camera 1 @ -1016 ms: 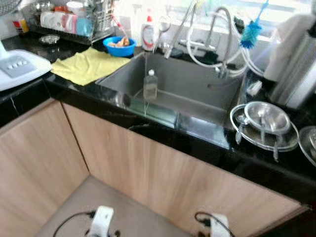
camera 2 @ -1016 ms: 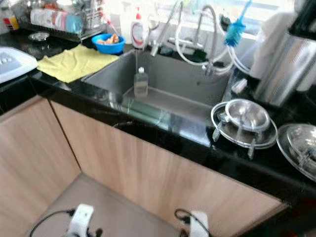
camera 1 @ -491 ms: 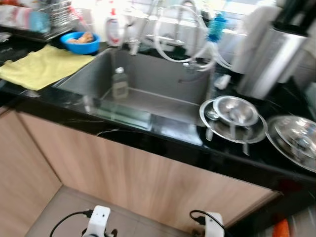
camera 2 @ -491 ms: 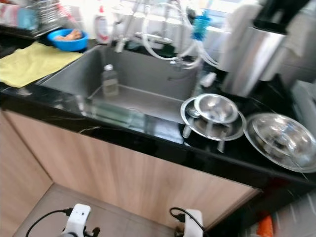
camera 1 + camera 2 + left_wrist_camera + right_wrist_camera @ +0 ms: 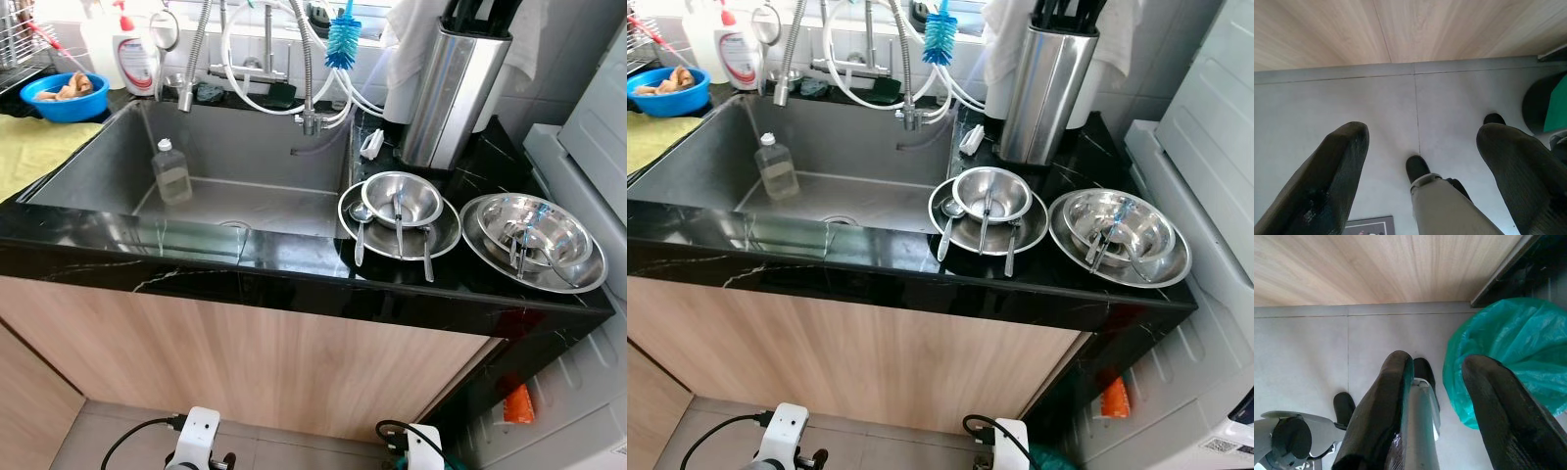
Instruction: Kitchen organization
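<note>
Both arms are hung low over the floor; the left pincer is spread wide and empty, the right pincer likewise parted beside a green bag. Above and ahead, at the worktop's right end, the steel bowls with spoons are stacked on plates, the right arm judged nearer; farther left, a bottle stands in the sink.

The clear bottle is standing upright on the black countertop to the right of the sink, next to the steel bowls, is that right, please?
Not quite: the clear bottle stands upright inside the sink, near its left wall, not on the black countertop. The steel bowls sit on that countertop right of the sink. The left eye view shows it.
</note>
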Motion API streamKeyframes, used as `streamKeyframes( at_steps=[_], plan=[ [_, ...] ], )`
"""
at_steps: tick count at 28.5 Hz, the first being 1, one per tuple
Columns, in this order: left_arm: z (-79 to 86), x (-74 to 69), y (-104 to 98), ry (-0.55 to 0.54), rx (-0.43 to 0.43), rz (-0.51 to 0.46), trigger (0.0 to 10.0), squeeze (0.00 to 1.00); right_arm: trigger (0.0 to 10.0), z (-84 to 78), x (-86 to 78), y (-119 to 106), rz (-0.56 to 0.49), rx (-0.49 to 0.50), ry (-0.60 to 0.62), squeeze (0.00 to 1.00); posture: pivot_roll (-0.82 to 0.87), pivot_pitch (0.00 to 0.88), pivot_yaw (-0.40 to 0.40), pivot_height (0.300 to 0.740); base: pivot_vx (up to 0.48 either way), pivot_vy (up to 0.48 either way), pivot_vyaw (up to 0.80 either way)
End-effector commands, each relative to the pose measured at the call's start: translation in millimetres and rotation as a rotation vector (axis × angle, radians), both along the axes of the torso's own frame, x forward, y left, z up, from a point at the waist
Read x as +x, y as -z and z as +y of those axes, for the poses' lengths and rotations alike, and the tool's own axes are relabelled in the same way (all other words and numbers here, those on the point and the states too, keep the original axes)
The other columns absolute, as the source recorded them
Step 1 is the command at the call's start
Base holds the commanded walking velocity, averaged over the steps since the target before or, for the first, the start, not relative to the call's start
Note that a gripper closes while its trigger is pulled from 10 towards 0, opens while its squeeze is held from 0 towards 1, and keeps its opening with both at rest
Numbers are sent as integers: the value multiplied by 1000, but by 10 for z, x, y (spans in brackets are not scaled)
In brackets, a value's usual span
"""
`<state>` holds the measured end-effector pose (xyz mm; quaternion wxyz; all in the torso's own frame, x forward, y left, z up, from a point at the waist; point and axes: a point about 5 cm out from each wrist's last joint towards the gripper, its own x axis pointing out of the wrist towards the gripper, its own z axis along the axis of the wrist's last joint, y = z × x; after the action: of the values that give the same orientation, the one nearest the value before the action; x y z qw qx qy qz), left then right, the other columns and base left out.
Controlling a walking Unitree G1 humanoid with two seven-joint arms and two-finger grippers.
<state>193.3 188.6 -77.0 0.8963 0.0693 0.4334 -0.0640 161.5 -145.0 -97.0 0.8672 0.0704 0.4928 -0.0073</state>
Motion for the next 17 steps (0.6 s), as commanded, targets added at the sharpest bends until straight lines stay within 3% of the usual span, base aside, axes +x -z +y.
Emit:
streamKeyframes(
  at_steps=[1,17],
  plan=[
    [17,-14,7,-7,2,7,10000,0,10000,-2,13,-5,0,-3,-3,0,110,10,-47,740,0,0,-694],
    [4,0,2,18,9,8,10000,0,10000,-3,24,-9,-2,-6,-3,0,108,24,-44,740,0,54,-691]
  ],
)
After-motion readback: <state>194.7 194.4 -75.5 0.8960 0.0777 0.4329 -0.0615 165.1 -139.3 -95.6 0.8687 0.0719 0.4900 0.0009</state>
